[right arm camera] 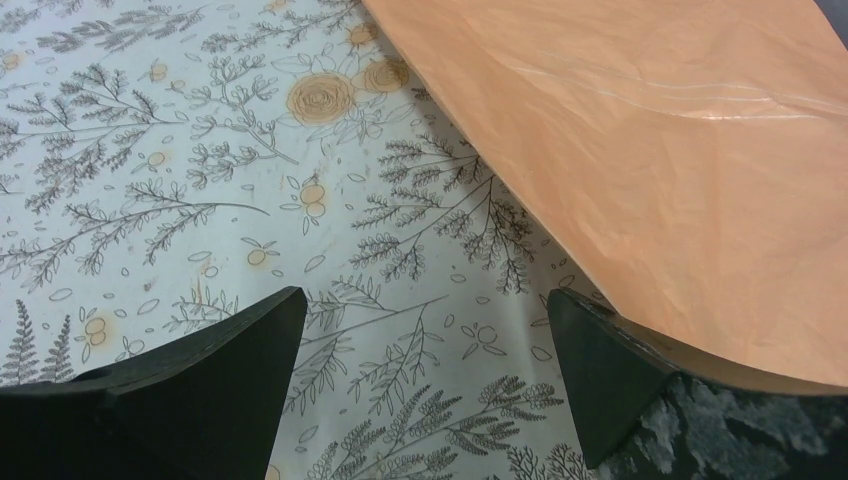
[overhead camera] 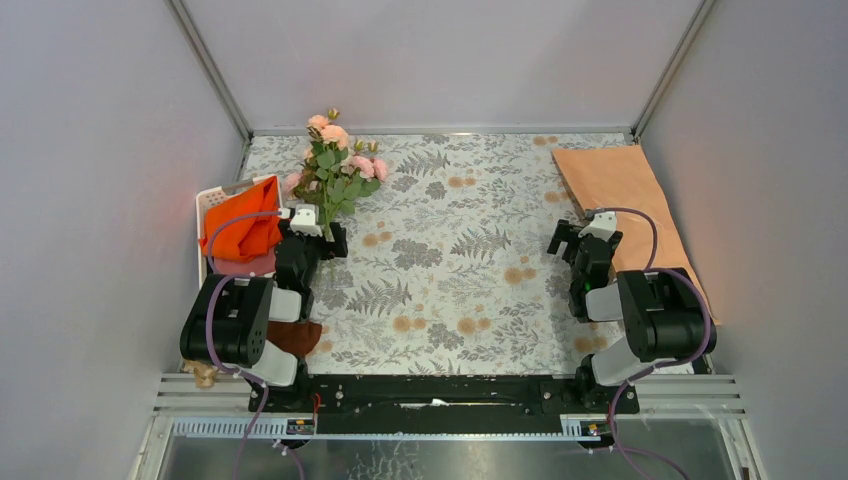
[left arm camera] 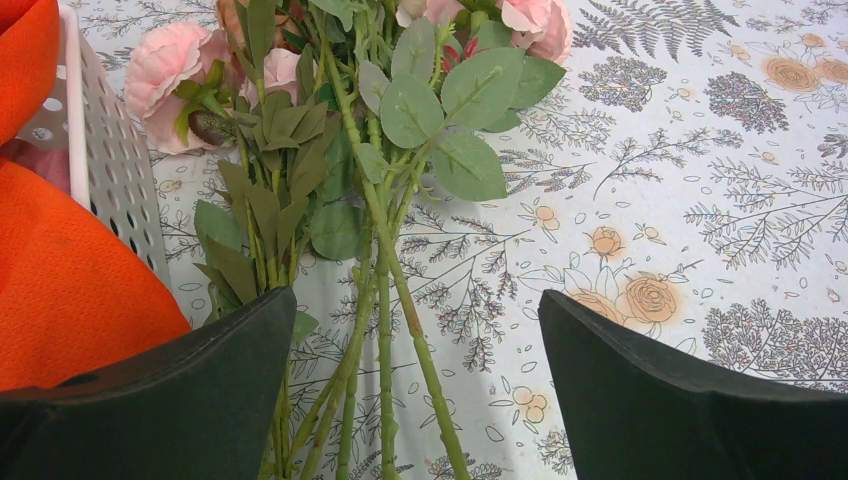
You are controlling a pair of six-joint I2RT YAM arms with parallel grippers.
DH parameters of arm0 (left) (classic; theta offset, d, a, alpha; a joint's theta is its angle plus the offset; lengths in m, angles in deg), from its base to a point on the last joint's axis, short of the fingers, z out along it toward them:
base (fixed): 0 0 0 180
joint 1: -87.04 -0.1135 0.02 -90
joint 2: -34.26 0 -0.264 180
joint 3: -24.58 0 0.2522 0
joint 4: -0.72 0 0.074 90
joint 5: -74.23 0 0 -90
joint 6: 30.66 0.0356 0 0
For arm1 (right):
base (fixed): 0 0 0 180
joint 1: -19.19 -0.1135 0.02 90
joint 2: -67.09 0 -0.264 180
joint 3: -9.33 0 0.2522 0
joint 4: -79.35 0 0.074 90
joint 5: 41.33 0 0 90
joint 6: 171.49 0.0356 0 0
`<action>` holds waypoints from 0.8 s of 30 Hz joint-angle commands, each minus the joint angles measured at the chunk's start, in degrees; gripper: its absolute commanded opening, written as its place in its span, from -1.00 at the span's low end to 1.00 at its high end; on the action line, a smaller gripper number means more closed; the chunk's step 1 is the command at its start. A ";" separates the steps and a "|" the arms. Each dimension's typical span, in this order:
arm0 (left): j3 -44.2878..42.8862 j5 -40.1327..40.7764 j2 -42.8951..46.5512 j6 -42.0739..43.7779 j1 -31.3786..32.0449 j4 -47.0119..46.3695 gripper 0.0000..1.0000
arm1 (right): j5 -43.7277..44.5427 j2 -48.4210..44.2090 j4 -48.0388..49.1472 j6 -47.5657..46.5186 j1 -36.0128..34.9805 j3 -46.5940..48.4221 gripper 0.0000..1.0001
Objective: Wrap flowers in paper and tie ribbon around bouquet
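Upper left of the top view: flowers [overhead camera: 335,165] lying on bench [overhead camera: 450,250], stems between the spread fingers of left gripper [left arm camera: 417,293], nothing grasped. Right gripper [right arm camera: 427,293] likewise released, at edge of paper [right arm camera: 680,150], upper right.

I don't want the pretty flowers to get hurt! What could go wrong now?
The left gripper hangs open over several thin stems; closing might catch only some, so the flowers could splay. The orange cloth sits right beside that gripper and might snag. The right gripper is open at the edge of the thin paper, which could crumple.
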 commanded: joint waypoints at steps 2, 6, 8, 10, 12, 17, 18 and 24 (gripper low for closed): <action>-0.86 1.85 -0.14 0.05 -0.55 -2.36 0.97 | -0.37 -10.60 -17.77 -0.42 0.28 7.84 0.99; -2.14 -3.25 1.53 0.89 -1.80 0.25 0.97 | -1.86 -15.32 -47.91 2.48 0.24 26.93 0.99; -8.88 -10.21 7.65 1.10 -4.91 16.91 0.97 | -3.72 -13.23 -63.08 2.26 0.30 38.22 0.99; -20.20 -13.33 11.69 4.77 -6.87 35.76 0.97 | -3.61 -9.32 -78.47 1.92 0.25 48.31 0.99; -29.23 -18.02 14.44 7.87 -9.47 52.06 0.97 | 0.96 -6.15 -89.27 1.57 0.24 55.60 0.99; -44.82 -28.50 22.15 19.94 -11.24 88.83 0.97 | 6.86 -1.54 -98.11 -0.37 0.24 58.51 0.99; -47.16 -29.37 22.86 21.13 -11.23 93.96 0.97 | 6.64 -0.64 -98.85 -0.02 0.26 58.33 0.99; -52.40 -31.81 23.66 21.09 -10.98 106.68 0.97 | 5.30 6.12 -100.75 1.67 0.25 57.07 0.99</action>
